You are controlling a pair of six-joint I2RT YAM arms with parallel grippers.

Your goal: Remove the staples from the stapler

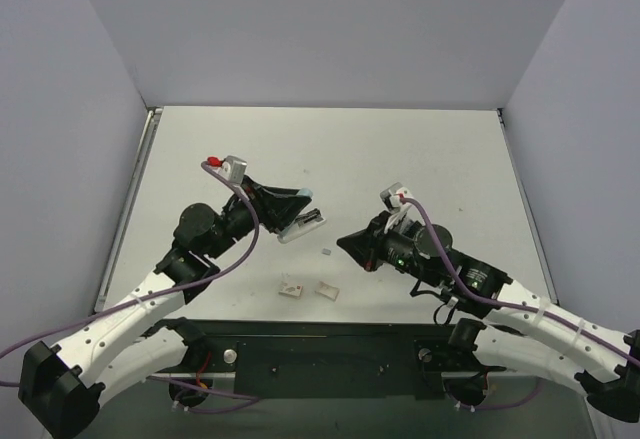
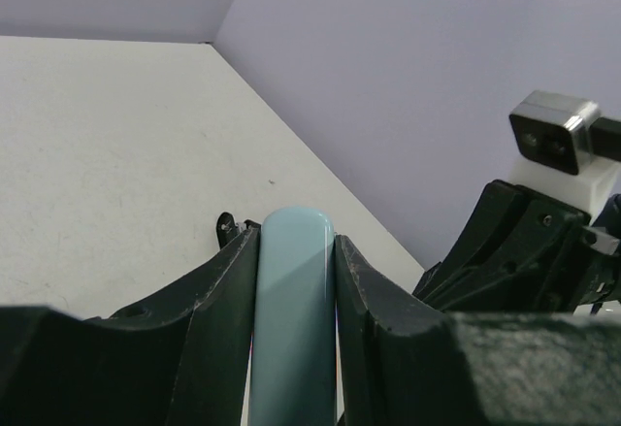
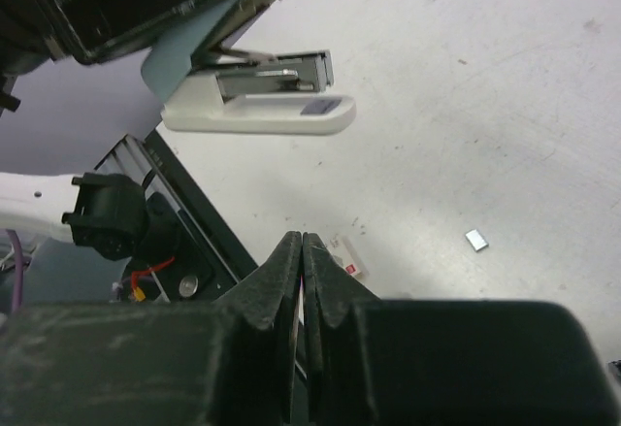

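The stapler [image 1: 300,223] hangs open above the table's middle: a pale blue top cover, a grey metal magazine and a white base [image 3: 262,115]. My left gripper [image 1: 290,207] is shut on the pale blue cover [image 2: 294,310], which fills the gap between its fingers [image 2: 218,300], and holds the stapler off the table. My right gripper [image 1: 346,242] is shut, its tips touching [image 3: 303,239], high over the table to the right of the stapler and apart from it. A small grey staple piece [image 1: 328,252] lies on the table between the two grippers; it also shows in the right wrist view [image 3: 475,240].
Two small pale boxes [image 1: 291,287] [image 1: 327,289] lie near the table's front edge; one with a red mark shows by my right fingertips [image 3: 347,257]. The black base rail [image 1: 330,344] runs along the front. Grey walls enclose the table on three sides.
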